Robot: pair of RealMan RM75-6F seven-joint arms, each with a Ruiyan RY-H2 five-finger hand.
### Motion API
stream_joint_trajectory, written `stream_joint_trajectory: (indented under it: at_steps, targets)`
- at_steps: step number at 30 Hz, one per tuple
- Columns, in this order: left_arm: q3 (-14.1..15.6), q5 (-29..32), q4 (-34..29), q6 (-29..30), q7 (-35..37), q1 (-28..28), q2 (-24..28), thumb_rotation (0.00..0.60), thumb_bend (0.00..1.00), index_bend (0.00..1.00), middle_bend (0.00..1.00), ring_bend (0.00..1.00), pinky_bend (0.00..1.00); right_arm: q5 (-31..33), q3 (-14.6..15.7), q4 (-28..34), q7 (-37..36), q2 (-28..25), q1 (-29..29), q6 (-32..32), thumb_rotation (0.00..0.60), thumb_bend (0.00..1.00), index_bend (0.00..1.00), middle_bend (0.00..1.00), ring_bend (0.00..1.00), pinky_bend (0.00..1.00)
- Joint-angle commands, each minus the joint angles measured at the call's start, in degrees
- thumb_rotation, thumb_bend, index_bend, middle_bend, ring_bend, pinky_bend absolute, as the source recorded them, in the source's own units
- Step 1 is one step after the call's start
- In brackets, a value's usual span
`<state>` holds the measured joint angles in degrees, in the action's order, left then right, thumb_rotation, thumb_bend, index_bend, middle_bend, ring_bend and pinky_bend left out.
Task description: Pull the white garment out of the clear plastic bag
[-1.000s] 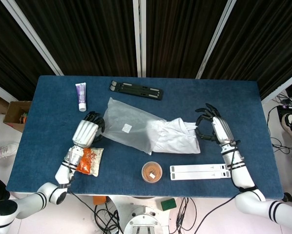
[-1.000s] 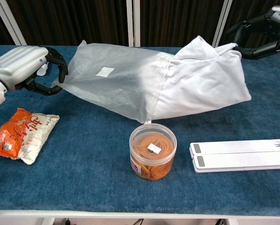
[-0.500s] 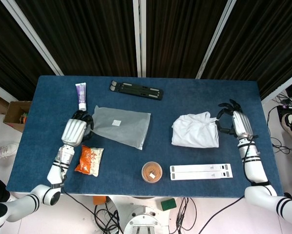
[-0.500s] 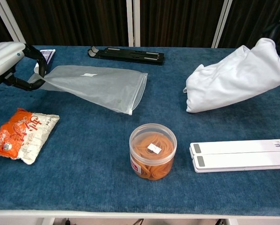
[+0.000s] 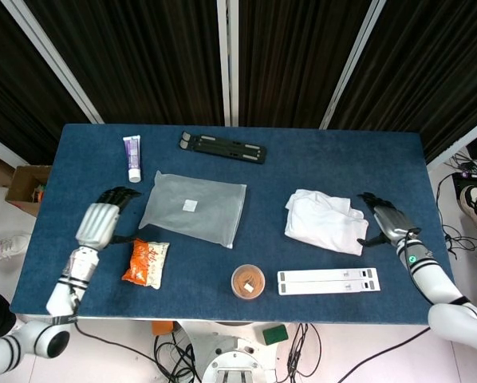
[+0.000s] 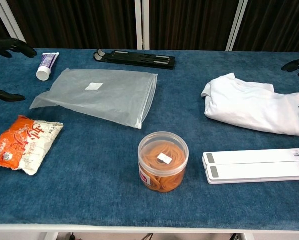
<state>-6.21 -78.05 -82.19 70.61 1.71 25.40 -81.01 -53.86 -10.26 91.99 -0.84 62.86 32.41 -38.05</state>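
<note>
Lying apart on the table: white garment (image 5: pixel 326 223), flat clear plastic bag (image 5: pixel 193 207).

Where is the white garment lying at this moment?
In the head view, the folded white garment lies on the table's right side, apart from the clear plastic bag, just above the two white bars.

Plastic bag (image 5: pixel 194 208) flat on the table (image 5: pixel 318 159), left of centre, with the garment (image 5: pixel 325 223) well apart to its right, fully out. Behind the bag, a tube (image 5: pixel 132 157) toward the left edge and a long stand (image 5: pixel 222 148) near the middle; before it, a snack packet (image 5: pixel 146 262) at left, a round tub (image 5: pixel 248 281) near the front centre, and a pair of flat bars (image 5: pixel 328 281) just right of the tub, before the garment. Left hand (image 5: pixel 99 221) left of the bag and apart from it, right hand (image 5: pixel 384 220) just right of the garment, fingers spread, holding nothing.
</note>
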Motion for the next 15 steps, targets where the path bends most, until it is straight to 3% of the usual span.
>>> stream_joint_trajectory:
  at_steps: [1, 3, 7, 15]
  targets:
    - [2.0, 0.4, -6.0, 4.3, -1.8, -4.9, 7.1, 0.6, 0.11, 0.22, 0.18, 0.12, 0.16, -7.4, 0.1, 7.9, -2.9, -6.1, -7.4, -15.8, 0.6, 0.18, 0.0, 0.03, 0.0, 0.0]
    - [2.7, 0.6, -7.6, 6.7, -2.9, -7.3, 9.7, 0.6, 0.11, 0.23, 0.18, 0.12, 0.16, -13.9, 0.7, 7.9, -4.0, -5.9, -11.8, -25.5, 0.6, 0.21, 0.02, 0.08, 0.0, 0.0]
    - [4.4, 0.0, -9.8, 12.4, -4.3, -12.1, 13.4, 0.6, 0.11, 0.24, 0.18, 0.12, 0.16, -23.3, 3.7, 6.4, -3.9, -5.2, -18.5, -38.6, 0.6, 0.26, 0.11, 0.13, 0.0, 0.0]
    - [8.6, -3.6, -12.7, 20.4, -5.3, -20.0, 15.8, 0.6, 0.11, 0.25, 0.19, 0.12, 0.16, -31.4, 8.3, 3.8, -8.2, -3.5, -25.8, -48.5, 0.6, 0.27, 0.15, 0.13, 0.0, 0.02]
